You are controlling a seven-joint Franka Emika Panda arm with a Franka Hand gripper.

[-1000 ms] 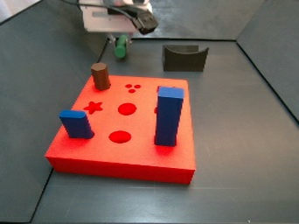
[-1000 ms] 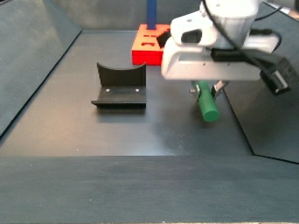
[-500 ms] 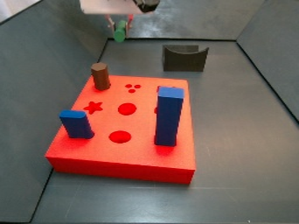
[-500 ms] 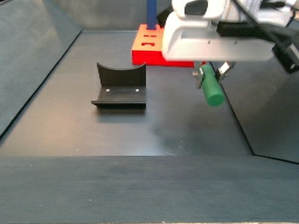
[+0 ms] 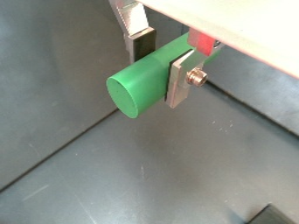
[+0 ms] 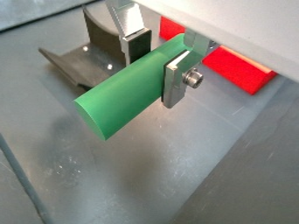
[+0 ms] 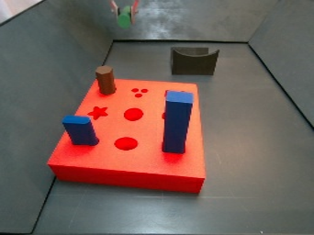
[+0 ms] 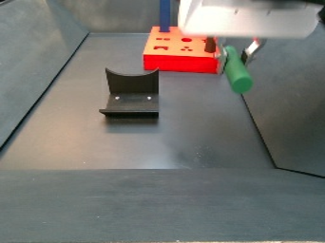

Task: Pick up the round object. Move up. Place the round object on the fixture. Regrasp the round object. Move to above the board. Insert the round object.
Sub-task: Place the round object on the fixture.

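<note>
One slim green round object (image 5: 146,77) is pinched crosswise by the pincer (image 5: 162,61), as is seen in both wrist views (image 6: 131,94); the silver fingers (image 6: 177,79) are pressed against its sides, and most of its length juts out past them. In a side view the pincer (image 8: 238,49) is raised clear of the worktop (image 8: 165,142), with the round object (image 8: 237,72) hanging tilted beneath it. To its left and lower, the fixture (image 8: 128,93) is seen standing apart, its notch unoccupied. Behind the pincer lies the board (image 8: 181,49). In a side view the board (image 7: 128,133) is shown carrying a brown peg (image 7: 106,80) and two blue blocks (image 7: 178,120), well below the pincer (image 7: 124,11).
</note>
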